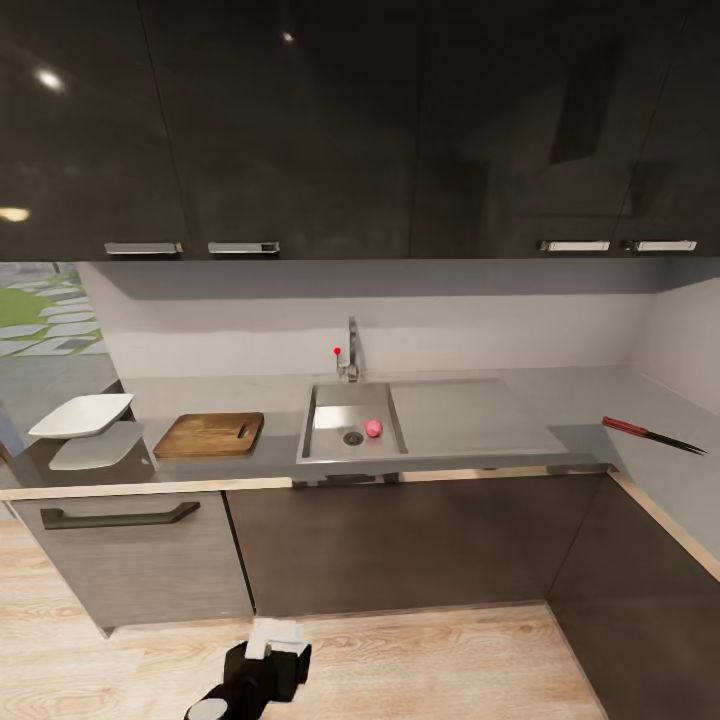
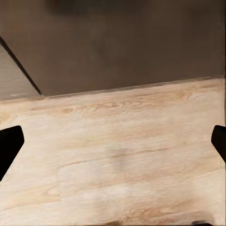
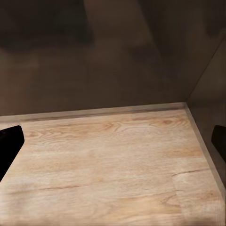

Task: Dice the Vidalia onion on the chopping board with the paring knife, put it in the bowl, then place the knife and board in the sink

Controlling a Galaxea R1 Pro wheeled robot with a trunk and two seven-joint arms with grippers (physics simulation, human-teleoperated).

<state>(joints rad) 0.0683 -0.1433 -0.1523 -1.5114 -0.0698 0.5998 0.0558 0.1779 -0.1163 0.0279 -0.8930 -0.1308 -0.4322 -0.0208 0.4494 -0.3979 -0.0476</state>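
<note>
I see the onion [image 1: 373,428] lying in the sink [image 1: 330,443] beside the drain, board [image 1: 209,435] on the counter [image 1: 480,425] left of it, white bowl [image 1: 82,414] further left, knife [image 1: 652,434] far right, my left gripper [image 2: 113,146] and right gripper [image 3: 113,141] both spread wide over wooden floor [image 2: 117,165], holding nothing.

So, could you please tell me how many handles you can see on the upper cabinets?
4: two side by side at left, two at right, all along the doors' bottom edge. More may lie outside the picture.

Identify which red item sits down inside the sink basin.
The Vidalia onion, beside the drain; the paring knife lies on the countertop far right.
</note>
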